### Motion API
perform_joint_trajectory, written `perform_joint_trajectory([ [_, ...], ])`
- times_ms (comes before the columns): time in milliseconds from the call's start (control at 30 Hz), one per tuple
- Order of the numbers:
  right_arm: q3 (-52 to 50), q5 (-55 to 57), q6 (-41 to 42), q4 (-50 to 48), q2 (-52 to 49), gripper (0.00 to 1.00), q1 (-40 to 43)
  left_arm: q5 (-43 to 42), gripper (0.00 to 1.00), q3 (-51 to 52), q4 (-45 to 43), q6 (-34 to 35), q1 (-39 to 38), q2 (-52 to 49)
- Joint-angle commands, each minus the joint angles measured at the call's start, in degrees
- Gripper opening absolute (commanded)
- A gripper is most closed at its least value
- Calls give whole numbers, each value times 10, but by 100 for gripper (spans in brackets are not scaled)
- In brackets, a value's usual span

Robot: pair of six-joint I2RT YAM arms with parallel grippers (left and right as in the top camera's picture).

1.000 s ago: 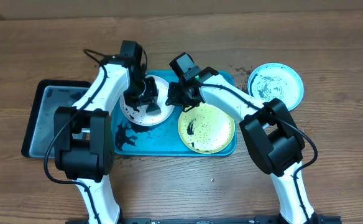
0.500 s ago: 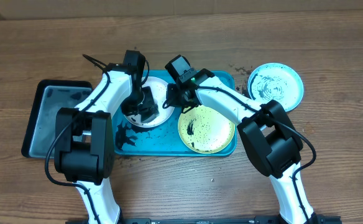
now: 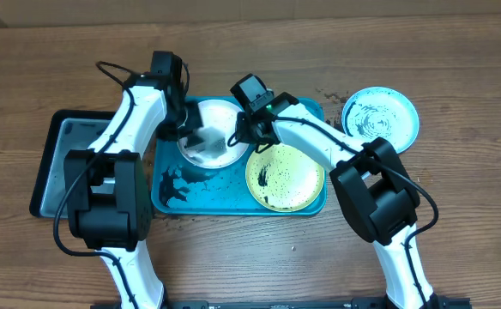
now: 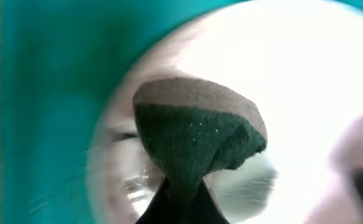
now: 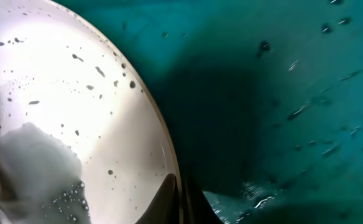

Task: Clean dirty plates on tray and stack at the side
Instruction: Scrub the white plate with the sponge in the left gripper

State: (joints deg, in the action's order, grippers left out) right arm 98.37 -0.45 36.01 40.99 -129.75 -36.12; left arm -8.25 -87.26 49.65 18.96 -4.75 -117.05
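Note:
The white plate [image 3: 216, 129] lies at the back left of the turquoise tray [image 3: 233, 196], wet and foamy. My left gripper [image 3: 192, 137] is shut on a green sponge [image 4: 197, 137] with a brown back, and presses it onto the plate's [image 4: 306, 68] left side. The right gripper [image 3: 236, 137] is shut on the white plate's [image 5: 63, 87] right rim, one finger on each side of the rim. A yellow-green plate [image 3: 285, 176] with dark smears sits on the tray's right half. Off the tray, a light blue plate [image 3: 381, 118] rests on the table at the right.
A black tray with a grey inside [image 3: 70, 163] stands just left of the turquoise tray. Dark smears [image 3: 175, 184] mark the tray's front left corner. Dark specks [image 3: 328, 94] dot the wood between the tray and the blue plate.
My left arm has swung up and to the left, dragging the sponge across the white plate to its left side. The right gripper has stayed on the rim.

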Motion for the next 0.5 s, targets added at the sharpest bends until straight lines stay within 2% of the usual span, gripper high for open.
perform_joint_trajectory([
  [0,-9,42,3,9,-9,4,9,-127,4,5,-29,-24,-9,-9],
  [167,-9,33,3,9,-9,4,9,-119,4,16,-53,-7,-30,-18],
  [467,-9,33,3,11,-9,4,9,-16,4,16,-52,20,-31,-86],
])
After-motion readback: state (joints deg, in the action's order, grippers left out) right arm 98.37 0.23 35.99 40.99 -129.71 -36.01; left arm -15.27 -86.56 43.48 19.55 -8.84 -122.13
